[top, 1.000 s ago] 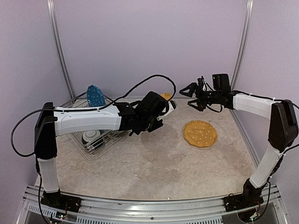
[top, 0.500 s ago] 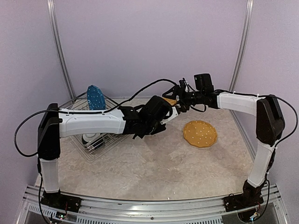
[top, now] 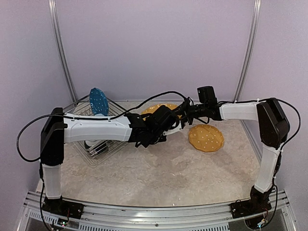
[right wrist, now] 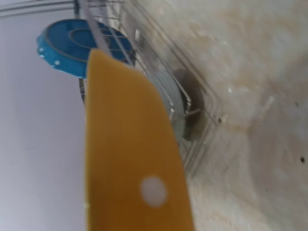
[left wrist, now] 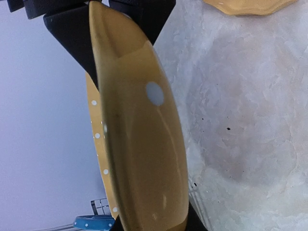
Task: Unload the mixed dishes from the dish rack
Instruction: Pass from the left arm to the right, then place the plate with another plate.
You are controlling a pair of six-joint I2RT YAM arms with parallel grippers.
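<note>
An orange-yellow white-dotted plate [top: 158,109] hangs above the table between both arms. My left gripper [top: 168,118] is shut on its near rim. My right gripper [top: 186,113] is shut on the opposite rim. In the left wrist view the plate [left wrist: 139,144] stands edge-on, with the right gripper's black fingers [left wrist: 67,33] straddling its far edge. It also fills the right wrist view as an orange slab [right wrist: 130,159]. A second orange plate [top: 206,137] lies flat on the table. The blue dotted plate [top: 98,101] stands upright in the dish rack [top: 79,108].
A white bowl with a dark band [top: 94,142] sits in the rack under my left arm. The rack's wires [right wrist: 163,86] and the blue plate [right wrist: 79,45] lie behind the held plate. Purple walls and metal posts [top: 61,53] close in the back.
My right gripper swung left from open air to the held plate and closed on its rim. My left arm held the plate roughly in place.
</note>
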